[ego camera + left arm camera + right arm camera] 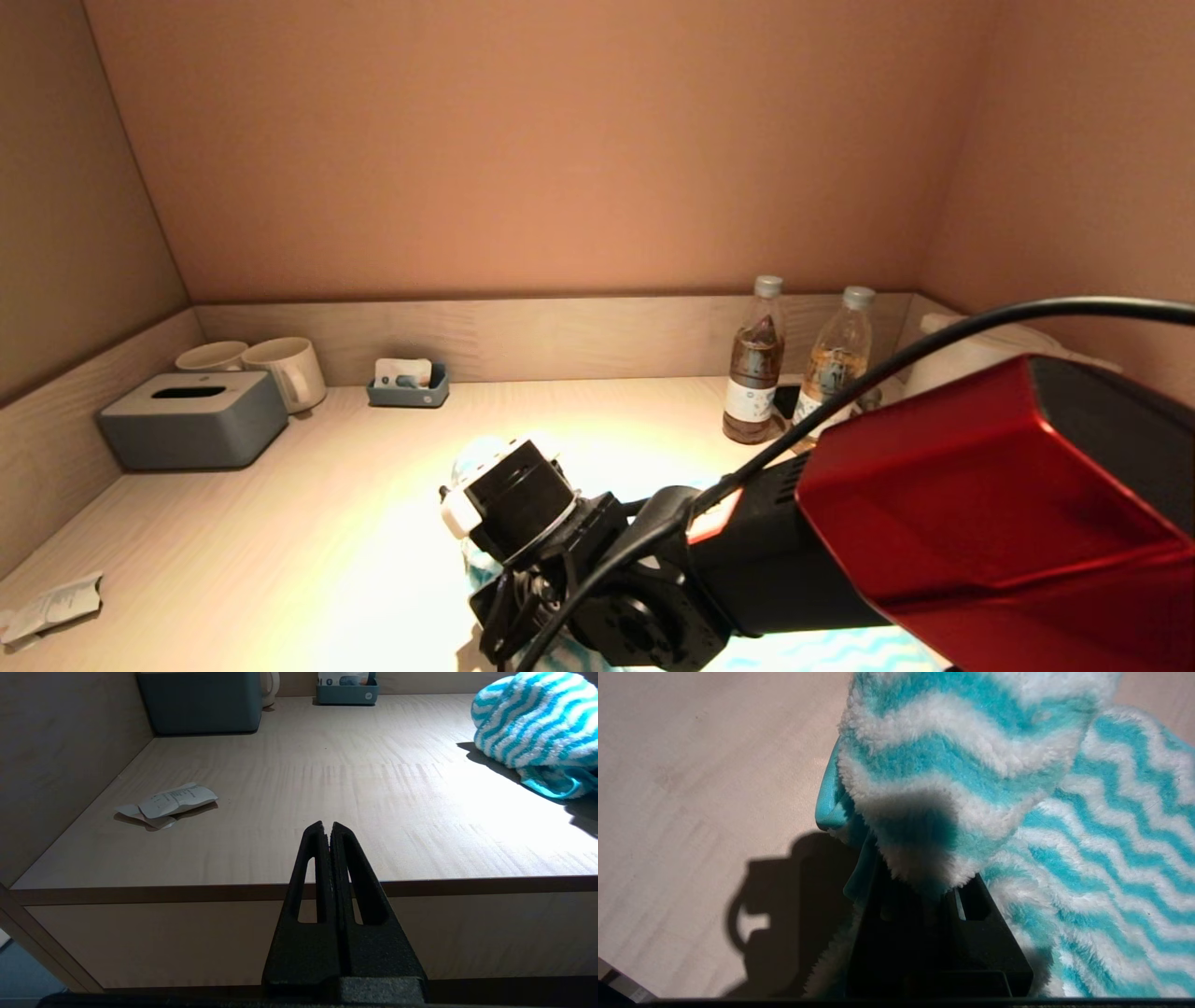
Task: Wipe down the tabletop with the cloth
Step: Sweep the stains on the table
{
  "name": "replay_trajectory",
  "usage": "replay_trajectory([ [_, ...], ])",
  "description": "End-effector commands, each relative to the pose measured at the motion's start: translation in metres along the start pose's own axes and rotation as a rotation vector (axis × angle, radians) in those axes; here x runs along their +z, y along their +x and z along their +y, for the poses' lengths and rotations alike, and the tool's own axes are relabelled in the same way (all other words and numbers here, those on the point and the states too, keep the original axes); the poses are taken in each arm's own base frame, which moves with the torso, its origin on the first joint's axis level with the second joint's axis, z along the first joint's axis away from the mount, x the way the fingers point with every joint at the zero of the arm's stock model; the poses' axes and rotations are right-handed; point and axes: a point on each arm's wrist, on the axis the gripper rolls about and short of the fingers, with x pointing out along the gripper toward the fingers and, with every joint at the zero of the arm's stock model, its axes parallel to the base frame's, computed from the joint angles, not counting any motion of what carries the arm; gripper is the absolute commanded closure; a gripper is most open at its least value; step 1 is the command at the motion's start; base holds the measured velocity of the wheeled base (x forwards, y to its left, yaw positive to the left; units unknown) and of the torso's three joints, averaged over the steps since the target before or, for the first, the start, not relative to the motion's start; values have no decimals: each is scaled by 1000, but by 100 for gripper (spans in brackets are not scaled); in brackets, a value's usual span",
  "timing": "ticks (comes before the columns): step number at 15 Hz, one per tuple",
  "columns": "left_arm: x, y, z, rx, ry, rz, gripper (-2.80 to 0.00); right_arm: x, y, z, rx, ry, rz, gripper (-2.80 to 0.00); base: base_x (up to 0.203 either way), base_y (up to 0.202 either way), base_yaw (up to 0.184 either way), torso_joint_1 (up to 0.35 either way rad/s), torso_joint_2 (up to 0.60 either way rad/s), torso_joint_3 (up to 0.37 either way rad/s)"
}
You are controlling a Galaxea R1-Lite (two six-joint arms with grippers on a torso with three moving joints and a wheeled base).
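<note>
The cloth (994,765) is fluffy, with teal and white zigzag stripes. It lies bunched on the light wooden tabletop (308,523) near the front centre, and it also shows in the left wrist view (528,723) and at the bottom of the head view (840,649). My right gripper (920,877) is shut on the cloth, and a fold drapes over its fingertips and hides them. My right wrist (518,499) hangs over the cloth in the head view. My left gripper (327,826) is shut and empty, parked low in front of the table's front edge.
A grey tissue box (194,418) and two mugs (285,369) stand at the back left. A small grey tray (408,385) sits at the back wall. Two bottles (754,373) and a white kettle (971,359) are at the back right. Crumpled paper (51,607) lies front left.
</note>
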Motion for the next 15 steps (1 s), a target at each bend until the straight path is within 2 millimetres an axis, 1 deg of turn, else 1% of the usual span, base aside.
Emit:
replay_trajectory([
  [1,0,0,0,2,0,0,0,4,17,4,-8,1,-3,0,0,0,0,0,0,0],
  [2,0,0,0,0,0,0,0,6,22,2,-15,5,-5,0,0,0,0,0,0,0],
  [3,0,0,0,2,0,0,0,12,30,-3,-33,18,-13,0,0,0,0,0,0,0],
  [4,0,0,0,0,0,0,0,14,39,-15,-70,36,-4,0,0,0,0,0,0,0],
  [5,0,0,0,1,0,0,0,17,45,-31,-109,64,1,0,0,0,0,0,0,0],
  [7,0,0,0,2,0,0,0,18,52,-65,-171,119,7,0,0,0,0,0,0,0],
  [8,0,0,0,0,0,0,0,17,52,-79,-195,143,13,0,0,0,0,0,0,0],
  [9,0,0,0,0,0,0,0,16,51,-84,-204,152,16,0,0,0,0,0,0,0],
  [11,0,0,0,0,0,0,0,10,44,-118,-258,205,31,0,0,0,0,0,0,0],
  [12,0,0,0,0,0,0,0,5,40,-128,-274,220,43,0,0,0,0,0,0,0],
  [15,0,0,0,0,0,0,0,-4,28,-149,-311,258,59,0,0,0,0,0,0,0],
])
